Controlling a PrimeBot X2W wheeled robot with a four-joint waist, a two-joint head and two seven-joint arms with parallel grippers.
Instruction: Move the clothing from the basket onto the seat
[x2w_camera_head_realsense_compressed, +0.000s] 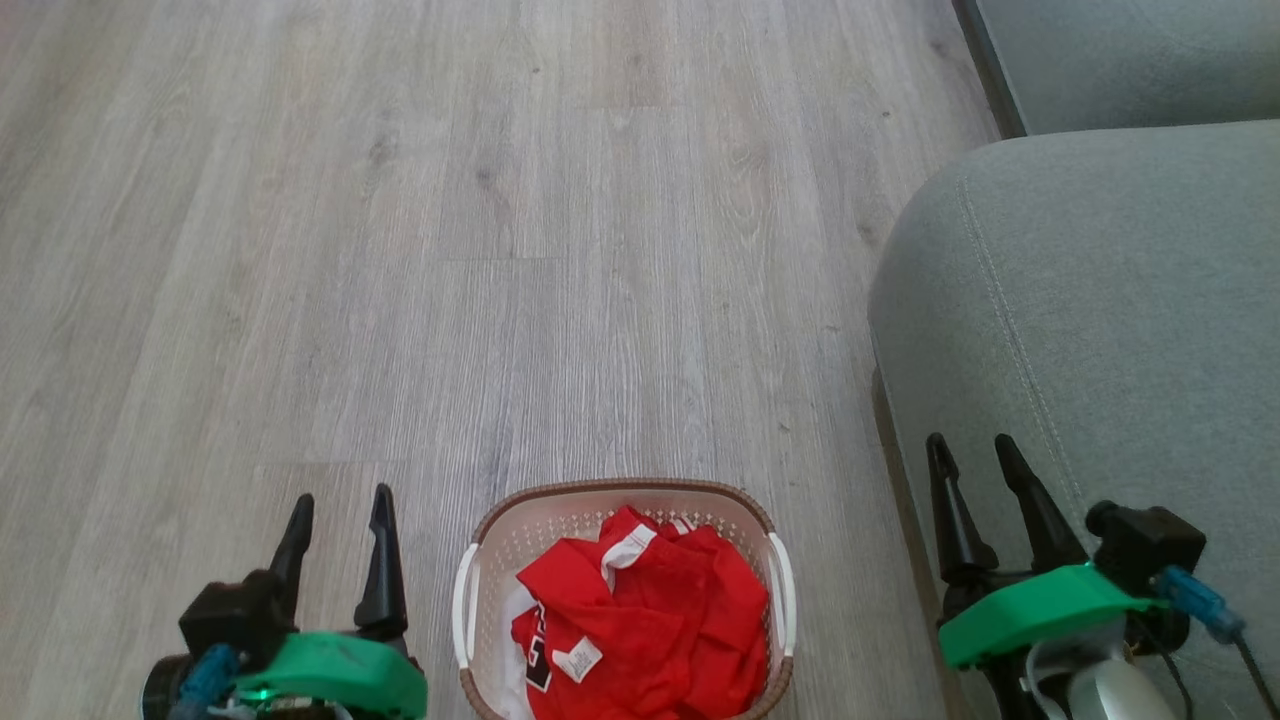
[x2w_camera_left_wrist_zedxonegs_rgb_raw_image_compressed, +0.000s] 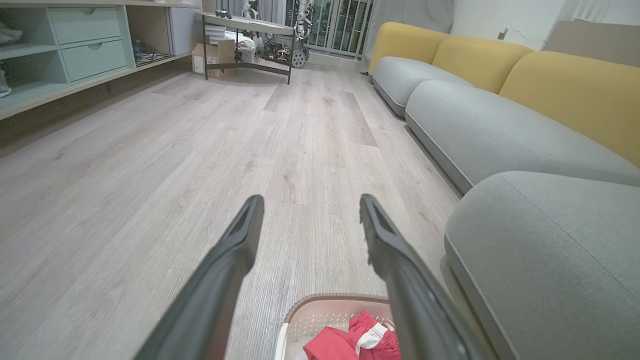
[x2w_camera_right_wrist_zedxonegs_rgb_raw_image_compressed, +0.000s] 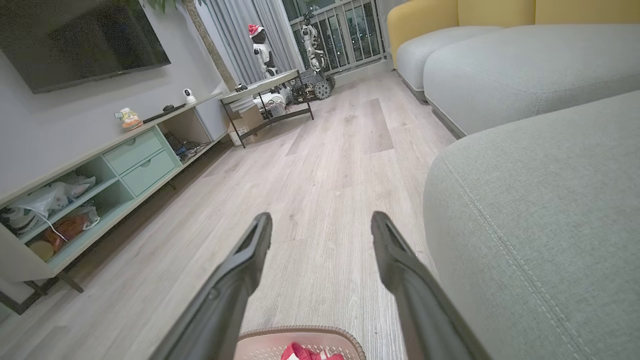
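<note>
Left gripper (x2w_camera_head_realsense_compressed: 341, 497): jaws wide apart, holding nothing, lower left of head view, fingers pointing up the view, over the floor (x2w_camera_head_realsense_compressed: 500, 250). Right gripper (x2w_camera_head_realsense_compressed: 969, 442): also spread wide, empty, lower right, over the front edge of the seat (x2w_camera_head_realsense_compressed: 1100, 330).

The basket (x2w_camera_head_realsense_compressed: 620, 487) stands on the floor between the two grippers, closer to the left one and touching neither. The clothing (x2w_camera_head_realsense_compressed: 650, 620) lies bunched inside the basket: a red heap with white trim on top, a white label and a black-and-white number toward its left side.

The basket is near the seat's front edge, with a strip of floor between. In both wrist views the basket rim and the red cloth sit at the bottom edge, below the fingertips.
</note>
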